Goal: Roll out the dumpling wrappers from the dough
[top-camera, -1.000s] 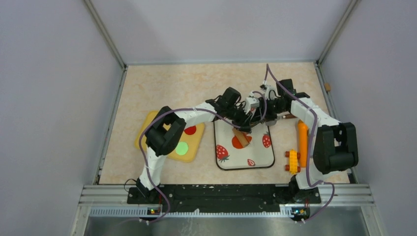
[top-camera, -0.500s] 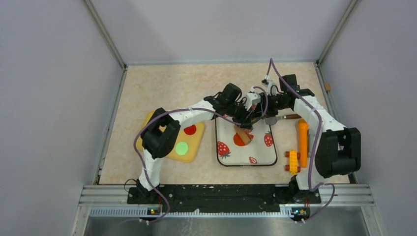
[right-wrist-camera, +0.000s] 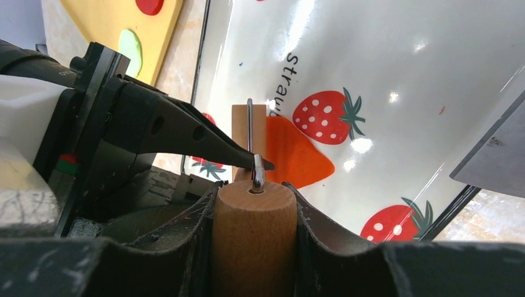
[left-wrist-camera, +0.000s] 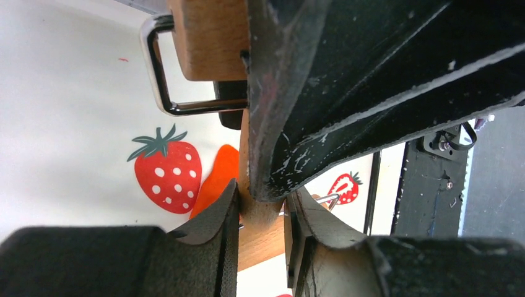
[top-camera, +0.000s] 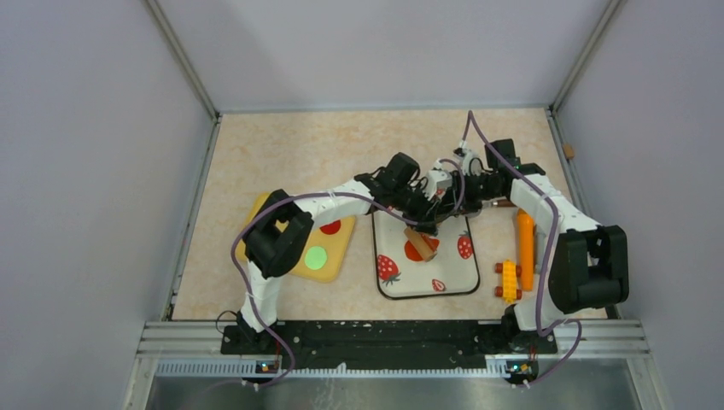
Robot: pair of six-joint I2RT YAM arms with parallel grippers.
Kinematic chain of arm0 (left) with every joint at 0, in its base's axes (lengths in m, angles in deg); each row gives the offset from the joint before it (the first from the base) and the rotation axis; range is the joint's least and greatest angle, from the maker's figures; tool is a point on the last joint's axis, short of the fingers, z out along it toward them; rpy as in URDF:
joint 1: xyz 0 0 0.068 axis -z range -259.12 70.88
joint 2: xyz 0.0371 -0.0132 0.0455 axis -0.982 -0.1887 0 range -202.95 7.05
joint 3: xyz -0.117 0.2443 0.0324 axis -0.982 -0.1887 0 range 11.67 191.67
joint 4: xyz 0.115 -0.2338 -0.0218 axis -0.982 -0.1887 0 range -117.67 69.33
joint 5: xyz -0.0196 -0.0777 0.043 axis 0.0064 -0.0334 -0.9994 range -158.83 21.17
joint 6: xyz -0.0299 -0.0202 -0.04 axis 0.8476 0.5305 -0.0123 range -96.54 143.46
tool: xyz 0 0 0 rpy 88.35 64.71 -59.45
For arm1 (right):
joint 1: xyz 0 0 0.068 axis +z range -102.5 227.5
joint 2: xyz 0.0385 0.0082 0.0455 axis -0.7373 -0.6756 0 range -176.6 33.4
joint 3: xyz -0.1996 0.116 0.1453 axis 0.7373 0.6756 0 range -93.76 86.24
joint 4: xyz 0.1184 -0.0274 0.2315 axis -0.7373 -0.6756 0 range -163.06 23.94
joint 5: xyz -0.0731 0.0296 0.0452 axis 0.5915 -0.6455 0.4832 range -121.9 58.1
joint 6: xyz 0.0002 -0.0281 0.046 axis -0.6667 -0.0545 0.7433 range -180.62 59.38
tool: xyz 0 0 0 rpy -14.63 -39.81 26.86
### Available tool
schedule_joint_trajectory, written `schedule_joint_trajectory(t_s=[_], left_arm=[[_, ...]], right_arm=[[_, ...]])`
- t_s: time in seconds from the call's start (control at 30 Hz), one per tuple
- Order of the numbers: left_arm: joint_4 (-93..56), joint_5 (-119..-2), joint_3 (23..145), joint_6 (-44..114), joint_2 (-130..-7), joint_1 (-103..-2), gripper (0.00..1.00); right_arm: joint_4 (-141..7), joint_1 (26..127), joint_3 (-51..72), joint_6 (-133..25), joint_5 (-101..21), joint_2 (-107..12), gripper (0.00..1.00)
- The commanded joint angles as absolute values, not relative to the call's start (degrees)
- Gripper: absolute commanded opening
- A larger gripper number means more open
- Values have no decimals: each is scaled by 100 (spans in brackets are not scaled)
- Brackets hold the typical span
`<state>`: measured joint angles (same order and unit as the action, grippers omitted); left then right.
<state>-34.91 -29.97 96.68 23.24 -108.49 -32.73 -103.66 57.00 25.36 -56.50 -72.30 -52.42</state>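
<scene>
1. Left end effector (left-wrist-camera: 260, 199): closed on the wooden shaft of the roller tool (top-camera: 416, 236). Both fingers (left-wrist-camera: 218, 213) pressed against the wood in the left wrist view.

2. Right end effector (right-wrist-camera: 254, 193): closed on the round wooden handle (right-wrist-camera: 254, 232) of the same tool, one finger on each side. A metal bracket (left-wrist-camera: 162, 80) joined the handle to the roller head (right-wrist-camera: 249, 127).

3. The dough (top-camera: 421, 248) lay as a flat orange-red blob near the centre of the strawberry mat (top-camera: 452, 278), on the tabletop (top-camera: 282, 145). The roller head sat over its middle (whether it touched could not be told).

4. The dumpling wrappers, one red disc (top-camera: 330, 226) and one green disc (top-camera: 317, 257), lay on the yellow board (top-camera: 340, 246), left of the mat and apart from the dough.

5. An orange tool (top-camera: 524, 248) and a yellow block (top-camera: 509, 279) lay right of the mat.
</scene>
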Motion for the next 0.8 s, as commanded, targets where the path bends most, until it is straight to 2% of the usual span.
schedule_joint_trajectory(t_s=[0.0,0.27,0.77], left_arm=[[-2870,-3131,9721,2583,-10870,-3207,0],[-3094,-3574,9594,1807,-11146,-3209,0],[-3548,-3796,8176,1327,-10086,-3473,0]], right_arm=[[-10650,5766,2576,-6300,-7131,-4995,0],[-10028,5800,3172,-6465,-6787,-5331,0],[-9575,6615,3391,-6329,-6737,-5675,0]])
